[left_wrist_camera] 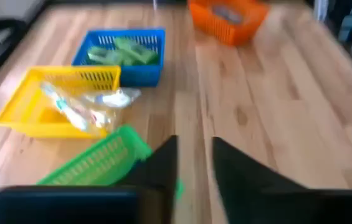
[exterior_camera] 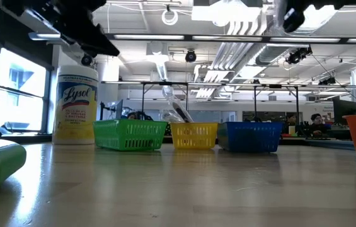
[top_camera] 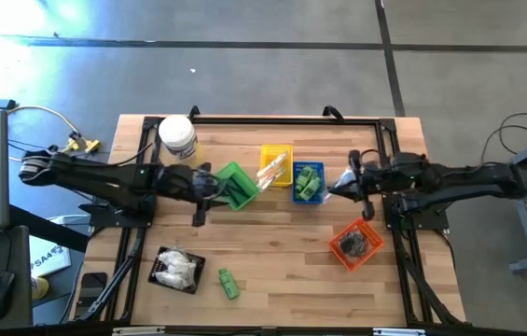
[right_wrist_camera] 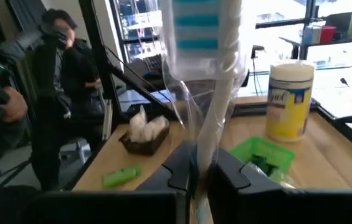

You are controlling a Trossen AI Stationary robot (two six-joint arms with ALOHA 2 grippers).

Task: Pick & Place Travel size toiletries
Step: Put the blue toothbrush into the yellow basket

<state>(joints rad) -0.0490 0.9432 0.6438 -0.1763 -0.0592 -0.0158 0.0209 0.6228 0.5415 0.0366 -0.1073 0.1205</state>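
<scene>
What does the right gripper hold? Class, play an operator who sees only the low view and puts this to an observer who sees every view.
Observer: The right gripper is shut on a toothbrush in a clear wrapper, held up above the table.
Operator: I see only the front of the blue basket. What is in it?
Observer: The blue basket holds several green tubes.
Operator: And where is the left gripper?
Observer: The left gripper hovers beside the green basket, its fingers apart with nothing between them.
</scene>
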